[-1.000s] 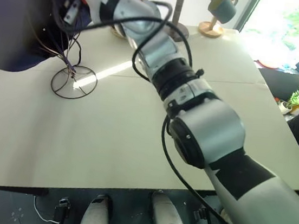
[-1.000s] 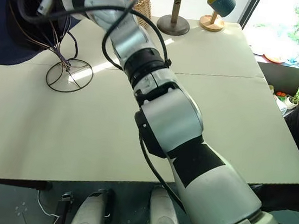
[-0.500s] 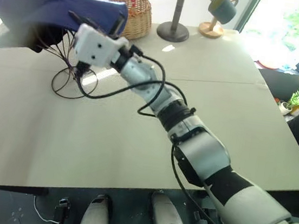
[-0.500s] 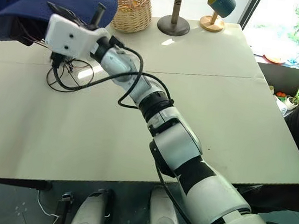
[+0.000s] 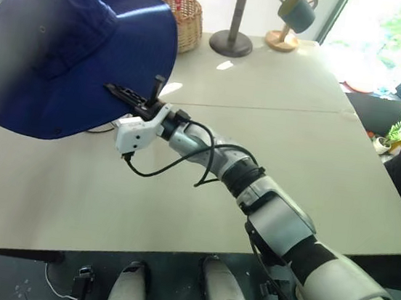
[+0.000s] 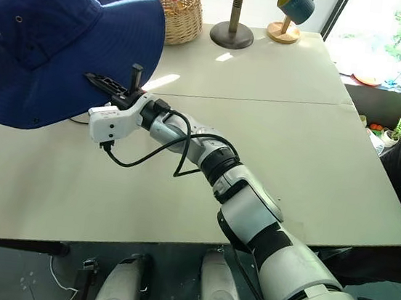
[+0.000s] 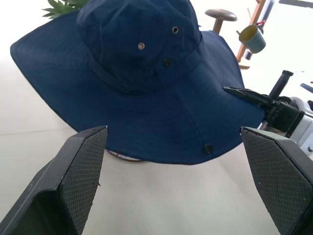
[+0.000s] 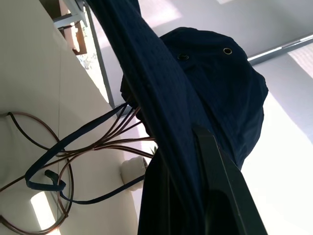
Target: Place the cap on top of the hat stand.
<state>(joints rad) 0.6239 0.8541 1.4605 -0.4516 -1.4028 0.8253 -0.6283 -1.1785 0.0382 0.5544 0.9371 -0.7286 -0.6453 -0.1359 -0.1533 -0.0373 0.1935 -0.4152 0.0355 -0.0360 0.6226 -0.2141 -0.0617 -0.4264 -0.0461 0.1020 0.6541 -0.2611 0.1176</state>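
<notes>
So the cap [image 6: 49, 43] is sitting over the hat stand [image 8: 73, 161] at the far left of the counter [image 6: 274, 144]. From underneath you can see the brown wires running up into the crown, and the chin cord [image 8: 46, 169] dangles in a loop among them above the ring base. The wide brim spreads out and hides nearly the whole stand from above.

The right tool [image 6: 113, 84] is pinched shut on the brim's right edge, with one black finger [image 8: 220, 186] pressed against the fabric.

The left tool [image 7: 176, 147] hangs on the near side of the cap with its fingers spread wide and nothing between them, close to the brim but not touching it.

Along the far edge of the counter there's a wicker basket [image 6: 175, 9], a grey pedestal post [image 6: 234, 22] and a wooden mug tree [image 6: 290, 18] with a blue mug on it.
</notes>
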